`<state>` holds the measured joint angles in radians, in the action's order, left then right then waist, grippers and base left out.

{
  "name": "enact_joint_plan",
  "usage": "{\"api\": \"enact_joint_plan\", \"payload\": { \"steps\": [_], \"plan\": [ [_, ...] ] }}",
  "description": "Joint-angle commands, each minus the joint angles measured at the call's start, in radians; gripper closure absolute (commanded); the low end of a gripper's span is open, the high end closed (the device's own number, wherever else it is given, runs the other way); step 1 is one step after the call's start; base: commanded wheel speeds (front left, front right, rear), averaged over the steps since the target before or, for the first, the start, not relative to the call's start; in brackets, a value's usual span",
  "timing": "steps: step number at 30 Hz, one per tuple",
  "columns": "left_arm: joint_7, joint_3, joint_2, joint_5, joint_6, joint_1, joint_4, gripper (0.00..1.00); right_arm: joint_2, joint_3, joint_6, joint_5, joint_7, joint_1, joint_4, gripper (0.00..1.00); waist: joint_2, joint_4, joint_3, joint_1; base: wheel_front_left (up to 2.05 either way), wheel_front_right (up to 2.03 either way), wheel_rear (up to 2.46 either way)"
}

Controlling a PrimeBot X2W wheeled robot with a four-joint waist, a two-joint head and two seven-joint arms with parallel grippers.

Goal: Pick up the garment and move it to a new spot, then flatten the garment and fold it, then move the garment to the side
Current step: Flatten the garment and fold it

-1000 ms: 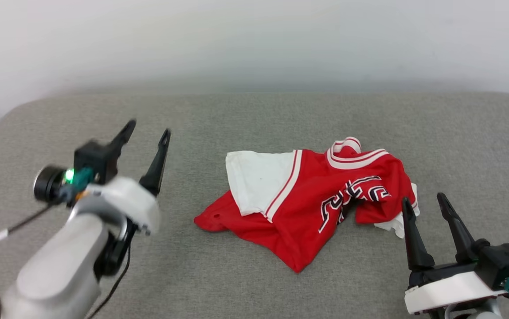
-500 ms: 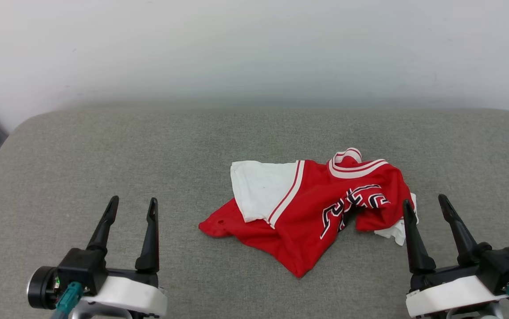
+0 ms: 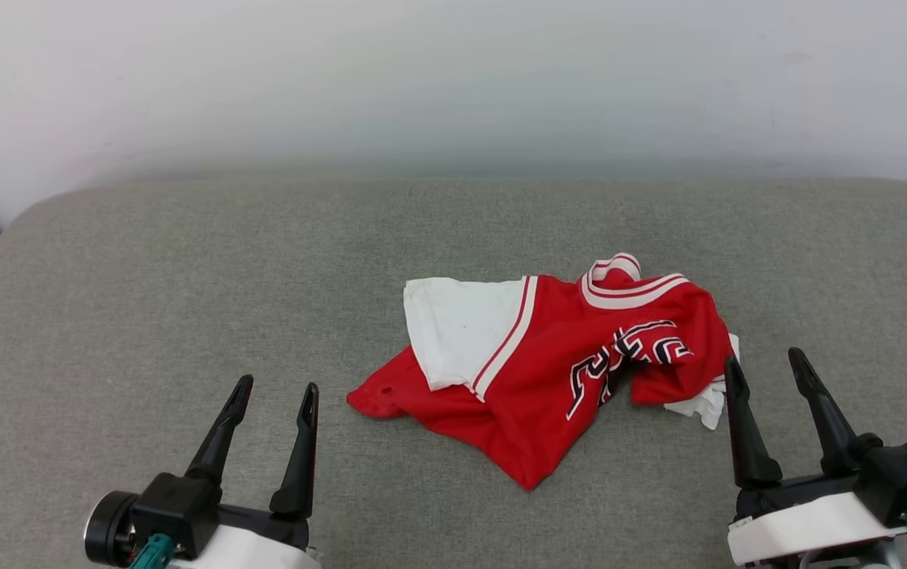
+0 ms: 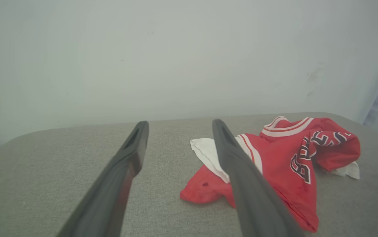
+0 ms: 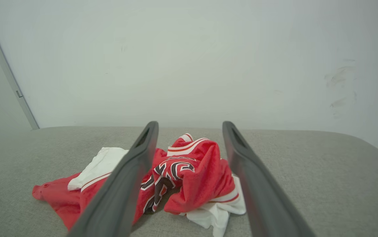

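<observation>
Both jaws stood apart, empty — the left gripper [image 3: 278,384] had dropped to eight o'clock of the shirt [image 3: 548,371], right gripper [image 3: 763,357] at three — pickup not begun.

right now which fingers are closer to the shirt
The right fingers: their tips stand at the shirt's bunched white sleeve, while the left fingers have bare cushion between.

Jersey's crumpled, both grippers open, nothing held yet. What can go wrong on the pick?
1. The garment is bunched, one white sleeve tucked underneath; a pinch there may grab several layers and it won't flatten.
2. The right gripper is near its edge, the left gripper farther off; an uneven lift could drag it across the grey cushion.
</observation>
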<state>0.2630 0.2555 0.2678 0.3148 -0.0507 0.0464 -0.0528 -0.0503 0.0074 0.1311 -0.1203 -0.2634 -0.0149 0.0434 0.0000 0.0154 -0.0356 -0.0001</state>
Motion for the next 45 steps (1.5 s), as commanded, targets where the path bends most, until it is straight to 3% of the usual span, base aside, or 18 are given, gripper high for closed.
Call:
{"api": "enact_joint_plan", "payload": {
  "steps": [1, 6, 9, 15, 23, 27, 33, 41, 42, 43, 44, 45],
  "plan": [
    [0.003, -0.004, -0.005, -0.008, 0.015, -0.014, 0.007, 0.00, 0.000, -0.001, -0.001, 0.005, -0.002, 0.011, -0.003, 0.00, 0.0000, -0.004, -0.008, 0.0001, 0.00, 0.00, 0.00],
    [-0.004, 0.012, 0.028, -0.028, 0.097, -0.097, 0.055, 0.00, 0.000, 0.009, -0.001, 0.010, -0.002, 0.029, -0.016, 0.00, 0.0000, -0.025, -0.058, 0.0001, 0.00, 0.00, 0.00],
    [-0.099, 0.042, 0.060, -0.007, 0.142, -0.205, 0.068, 0.00, 0.000, 0.007, -0.001, 0.008, -0.002, 0.047, -0.024, 0.00, 0.0000, -0.045, -0.107, 0.0001, 0.00, 0.00, 0.00],
    [-0.436, 0.143, 0.144, 0.109, 0.180, -0.500, 0.077, 0.00, 0.000, 0.009, -0.001, 0.001, -0.002, 0.082, -0.030, 0.00, 0.0000, -0.087, -0.199, 0.0001, 0.00, 0.00, 0.00],
    [-0.945, 0.309, 0.283, 0.399, 0.180, -0.840, 0.180, 0.00, 0.001, 0.018, -0.001, -0.028, -0.002, 0.128, -0.025, 0.00, 0.0000, -0.169, -0.290, 0.0001, 0.00, 0.00, 0.00],
    [-1.106, 0.339, 0.329, 0.453, 0.180, -0.940, 0.265, 0.00, 0.000, 0.042, -0.001, -0.047, -0.002, 0.146, -0.023, 0.00, 0.0000, -0.214, -0.330, 0.0001, 0.00, 0.00, 0.00],
    [-1.220, 0.365, 0.359, 0.478, 0.180, -1.014, 0.370, 0.00, 0.001, 0.046, -0.001, -0.071, -0.002, 0.161, -0.029, 0.00, 0.0000, -0.256, -0.388, 0.0001, 0.00, 0.00, 0.00],
    [-1.243, 0.432, 0.373, 0.456, 0.180, -1.039, 0.439, 0.00, 0.001, 0.061, -0.001, -0.088, -0.002, 0.180, -0.033, 0.00, 0.0000, -0.278, -0.441, 0.0001, 0.00, 0.00, 0.00],
    [-1.258, 0.453, 0.376, 0.466, 0.180, -1.029, 0.442, 0.02, 0.001, 0.060, -0.001, -0.087, -0.002, 0.181, -0.033, 0.00, 0.0000, -0.278, -0.443, 0.0001, 0.00, 0.00, 0.00],
    [-1.269, 0.470, 0.381, 0.474, 0.180, -1.020, 0.439, 0.70, 0.000, 0.058, -0.001, -0.087, -0.002, 0.181, -0.034, 0.00, 0.0000, -0.277, -0.445, 0.0001, 0.00, 0.00, 0.00],
    [-1.271, 0.482, 0.387, 0.483, 0.180, -1.018, 0.437, 1.00, 0.001, 0.056, -0.001, -0.087, -0.002, 0.181, -0.035, 0.00, 0.0000, -0.276, -0.448, 0.0001, 0.00, 0.00, 0.00],
    [-1.271, 0.482, 0.387, 0.483, 0.180, -1.018, 0.437, 1.00, 0.001, 0.056, -0.001, -0.087, -0.002, 0.181, -0.035, 0.00, 0.0000, -0.276, -0.448, 0.0001, 0.00, 0.00, 0.00]
  ]
}}
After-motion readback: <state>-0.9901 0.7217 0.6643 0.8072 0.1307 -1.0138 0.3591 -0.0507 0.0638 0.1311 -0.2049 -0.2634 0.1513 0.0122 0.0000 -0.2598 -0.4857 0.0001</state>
